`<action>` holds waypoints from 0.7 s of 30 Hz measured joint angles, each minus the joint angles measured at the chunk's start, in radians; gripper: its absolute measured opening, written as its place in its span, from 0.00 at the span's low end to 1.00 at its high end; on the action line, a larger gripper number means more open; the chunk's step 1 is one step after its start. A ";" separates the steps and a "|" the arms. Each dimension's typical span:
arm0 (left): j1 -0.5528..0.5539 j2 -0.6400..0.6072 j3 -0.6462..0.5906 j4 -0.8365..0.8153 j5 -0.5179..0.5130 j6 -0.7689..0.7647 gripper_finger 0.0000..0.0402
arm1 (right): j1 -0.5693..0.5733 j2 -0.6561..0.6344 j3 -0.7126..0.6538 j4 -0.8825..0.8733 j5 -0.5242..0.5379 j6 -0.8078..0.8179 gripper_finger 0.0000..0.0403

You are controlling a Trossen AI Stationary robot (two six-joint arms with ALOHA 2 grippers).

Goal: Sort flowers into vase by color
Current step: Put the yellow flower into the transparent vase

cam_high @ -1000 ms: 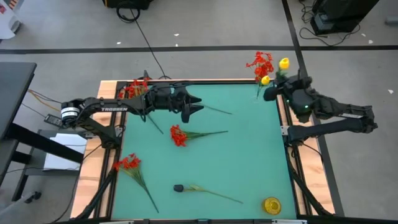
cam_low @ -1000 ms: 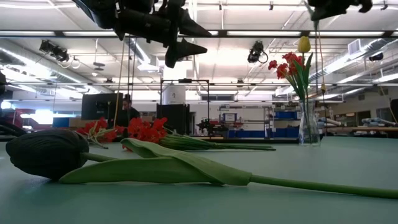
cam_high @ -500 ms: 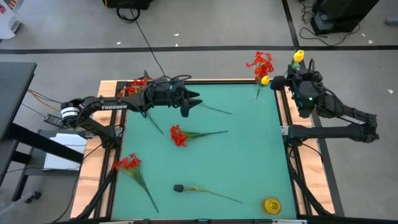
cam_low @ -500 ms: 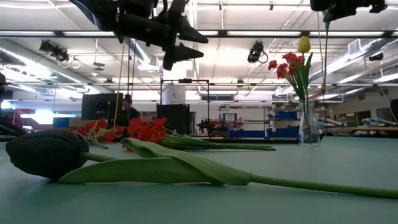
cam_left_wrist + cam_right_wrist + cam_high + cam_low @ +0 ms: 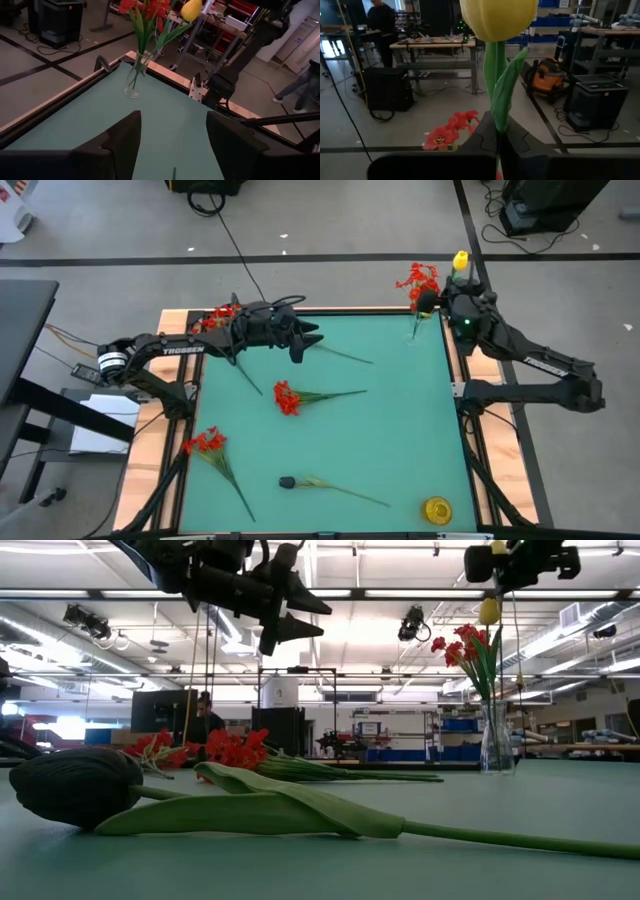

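Observation:
A clear glass vase (image 5: 415, 330) stands at the table's far right corner, holding red flowers (image 5: 418, 280) and a yellow tulip (image 5: 488, 610). My right gripper (image 5: 445, 295) hovers high beside them, shut on a second yellow tulip (image 5: 460, 260). My left gripper (image 5: 305, 345) hangs open over the far left part of the table, holding nothing. Lying flat on the green mat are red flowers (image 5: 287, 398), (image 5: 205, 442) and a dark-headed one (image 5: 287, 482). More red blooms (image 5: 215, 320) lie under the left arm. My right gripper pinches the yellow tulip's green stem (image 5: 496, 131) between its two shut fingers, a short way below the bloom (image 5: 497, 17), with a leaf caught alongside. The fingers come in level, across the stem. The tulip stands upright, bloom above the fingers, clear of the table.
A round yellow thing (image 5: 437, 508) lies at the near right corner. A loose green stem (image 5: 345, 357) lies beside my left gripper. A wooden rim (image 5: 180, 395) runs round the mat. A person (image 5: 205, 715) stands in the room behind the table.
My right gripper has swung with the yellow tulip over the far right corner, first outward, then back toward the vase's flowers, turning as it went; the tulip stays upright. My left gripper has drifted slightly toward the far edge.

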 joint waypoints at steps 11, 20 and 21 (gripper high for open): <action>0.000 0.000 0.000 -0.036 0.000 0.002 0.57 | -0.031 0.038 0.000 0.006 -0.062 0.010 0.15; 0.000 0.000 0.000 -0.099 0.001 -0.001 0.57 | -0.038 0.033 0.000 -0.146 -0.192 0.195 0.38; 0.000 -0.001 0.000 -0.109 0.012 -0.003 0.57 | -0.038 0.028 0.000 -0.164 -0.214 0.220 0.40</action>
